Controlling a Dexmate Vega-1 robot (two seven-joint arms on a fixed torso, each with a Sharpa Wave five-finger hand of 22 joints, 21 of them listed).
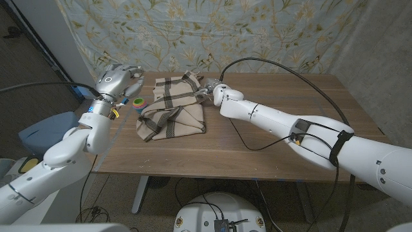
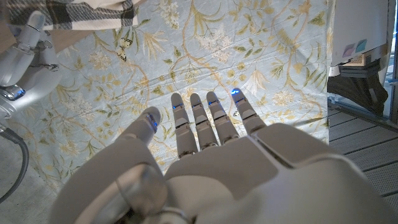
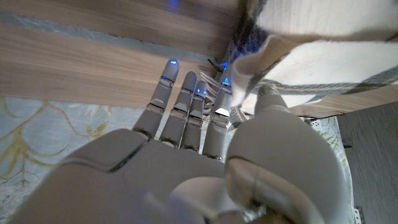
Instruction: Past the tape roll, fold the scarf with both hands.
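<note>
Head view: plaid scarf point(image 1: 172, 106) bunched at the counter's point(image 1: 277, 138) far left-centre, tape roll point(image 1: 140, 104) just beside its left edge. Left hand point(image 1: 119, 78) raised above the counter's left end, fingers apart, holding nothing. Right hand point(image 1: 209, 90) at the scarf's far right corner, grip unclear from here.

Left wrist view: left hand point(image 2: 205, 143) with fingers point(image 2: 198, 118) extended, slightly spread, against the floral backdrop point(image 2: 249, 56).

Right wrist view: right hand point(image 3: 205, 143) over wood, apparently pinching the scarf point(image 3: 323, 56) edge between thumb and finger.
</note>
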